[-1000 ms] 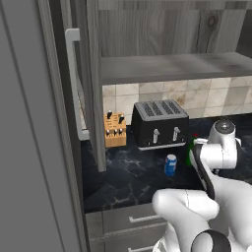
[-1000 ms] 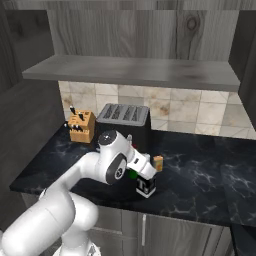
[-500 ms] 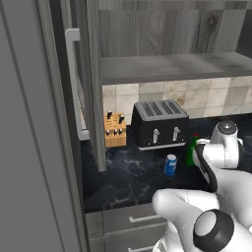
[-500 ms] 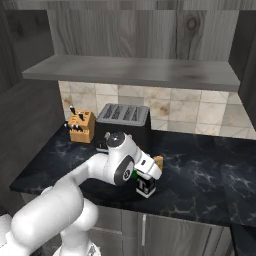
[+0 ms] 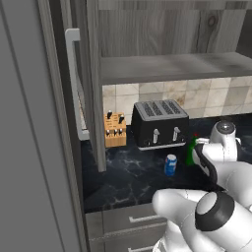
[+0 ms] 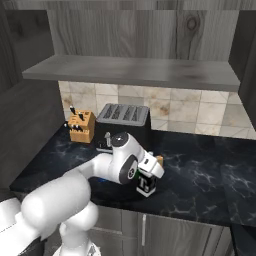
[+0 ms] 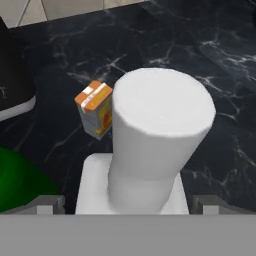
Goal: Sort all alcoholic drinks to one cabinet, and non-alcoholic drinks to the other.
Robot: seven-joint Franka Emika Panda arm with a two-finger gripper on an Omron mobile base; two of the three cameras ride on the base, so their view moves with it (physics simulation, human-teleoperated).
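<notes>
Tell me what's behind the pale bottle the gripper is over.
Behind the pale bottle stands the orange carton on the black counter. The bottle hides the counter directly beneath it.

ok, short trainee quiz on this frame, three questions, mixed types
1. True or false: the pincer is shut on the pale bottle.
2. In the hand view, what stands just beside the pale bottle on the counter? A) orange carton B) knife block C) cabinet door
3. In the left base view, which drink stands in front of the toaster?

Key
1. False: the jaws are open, one fingertip on each side of the bottle.
2. A
3. The blue can.
</notes>
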